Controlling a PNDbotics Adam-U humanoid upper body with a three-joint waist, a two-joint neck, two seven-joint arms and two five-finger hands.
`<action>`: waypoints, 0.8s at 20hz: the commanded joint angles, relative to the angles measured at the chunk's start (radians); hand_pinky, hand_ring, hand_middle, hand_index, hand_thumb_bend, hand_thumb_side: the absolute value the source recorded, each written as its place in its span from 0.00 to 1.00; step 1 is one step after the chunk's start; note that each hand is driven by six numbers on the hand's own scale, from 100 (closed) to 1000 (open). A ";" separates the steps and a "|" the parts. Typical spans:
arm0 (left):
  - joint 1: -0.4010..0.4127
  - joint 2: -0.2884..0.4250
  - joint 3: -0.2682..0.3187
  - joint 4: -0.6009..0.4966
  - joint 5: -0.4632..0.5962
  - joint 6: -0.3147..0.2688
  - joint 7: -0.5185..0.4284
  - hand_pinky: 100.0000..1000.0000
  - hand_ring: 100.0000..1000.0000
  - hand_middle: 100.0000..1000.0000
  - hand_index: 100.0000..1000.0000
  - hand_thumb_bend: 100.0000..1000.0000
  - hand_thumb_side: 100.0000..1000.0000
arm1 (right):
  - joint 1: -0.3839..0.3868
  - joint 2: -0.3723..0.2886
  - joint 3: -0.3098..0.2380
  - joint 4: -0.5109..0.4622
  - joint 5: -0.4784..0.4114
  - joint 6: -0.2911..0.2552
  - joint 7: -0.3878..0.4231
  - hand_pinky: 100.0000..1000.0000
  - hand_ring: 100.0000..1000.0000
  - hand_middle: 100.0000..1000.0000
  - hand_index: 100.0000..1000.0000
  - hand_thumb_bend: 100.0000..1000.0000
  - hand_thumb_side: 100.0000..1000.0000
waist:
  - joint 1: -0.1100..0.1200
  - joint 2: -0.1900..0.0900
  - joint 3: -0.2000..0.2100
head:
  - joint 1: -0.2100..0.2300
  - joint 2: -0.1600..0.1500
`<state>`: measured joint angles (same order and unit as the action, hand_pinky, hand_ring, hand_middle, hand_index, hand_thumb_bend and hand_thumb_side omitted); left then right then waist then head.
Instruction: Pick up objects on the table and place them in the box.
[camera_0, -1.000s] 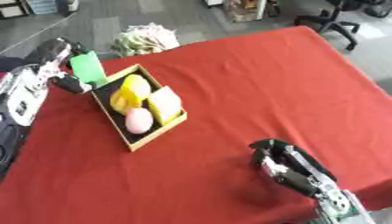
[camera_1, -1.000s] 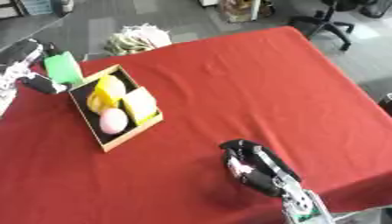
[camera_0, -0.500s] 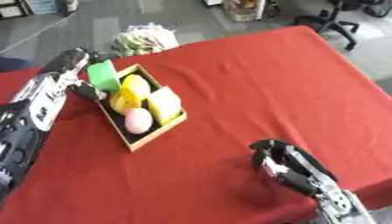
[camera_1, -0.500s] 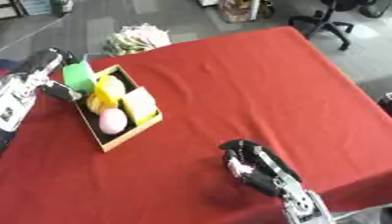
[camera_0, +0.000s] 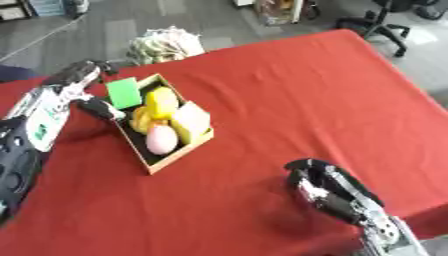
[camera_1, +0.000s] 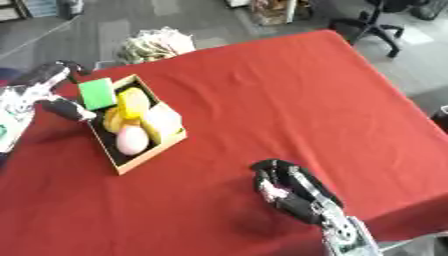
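Note:
A wooden box (camera_0: 180, 150) lies on the red table at the left. Inside it are a yellow fruit (camera_0: 162, 100), a pale yellow block (camera_0: 192, 120) and a pink egg shape (camera_0: 160, 139). My left hand (camera_0: 80, 86) reaches in from the left and has let go of a green block (camera_0: 123, 93), which rests in the box's far left corner. My right hand (camera_0: 330, 193) rests idle near the lower right with relaxed fingers, holding nothing.
A pale crumpled bundle (camera_0: 163, 44) sits just past the table's far edge, behind the box. An office chair (camera_0: 378, 22) stands on the floor at the far right. The red cloth (camera_0: 297, 95) stretches bare between the box and my right hand.
My left hand has carried the green block to the right, from beside the box into its far left corner, and let go of it. The right hand has stayed put.

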<state>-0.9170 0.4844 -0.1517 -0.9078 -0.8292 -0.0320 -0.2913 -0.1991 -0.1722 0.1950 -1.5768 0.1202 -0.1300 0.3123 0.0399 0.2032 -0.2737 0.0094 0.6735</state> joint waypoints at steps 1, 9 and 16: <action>-0.004 0.061 0.006 -0.065 0.048 0.004 -0.020 0.82 0.72 0.74 0.84 0.66 0.26 | 0.004 -0.010 -0.006 -0.006 0.006 -0.003 0.001 0.70 0.54 0.50 0.72 0.00 0.43 | 0.011 -0.037 0.007 | -0.006 0.006; 0.111 0.173 0.013 -0.343 0.276 0.036 0.052 0.77 0.60 0.59 0.75 0.42 0.21 | 0.025 -0.016 -0.009 -0.001 0.008 -0.006 0.001 0.70 0.54 0.50 0.72 0.00 0.41 | 0.013 -0.070 0.047 | -0.013 0.029; 0.394 0.233 0.099 -0.761 0.588 0.109 0.264 0.76 0.58 0.57 0.74 0.31 0.14 | 0.038 -0.022 -0.017 -0.001 0.000 -0.011 -0.018 0.69 0.53 0.50 0.71 0.00 0.39 | 0.010 -0.085 0.103 | -0.009 0.053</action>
<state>-0.5131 0.6782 -0.0826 -1.5868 -0.2929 0.0656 -0.0674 -0.1556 -0.1776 0.1841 -1.5669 0.1225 -0.1376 0.3006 0.0399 0.1457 -0.1665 -0.0019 0.7220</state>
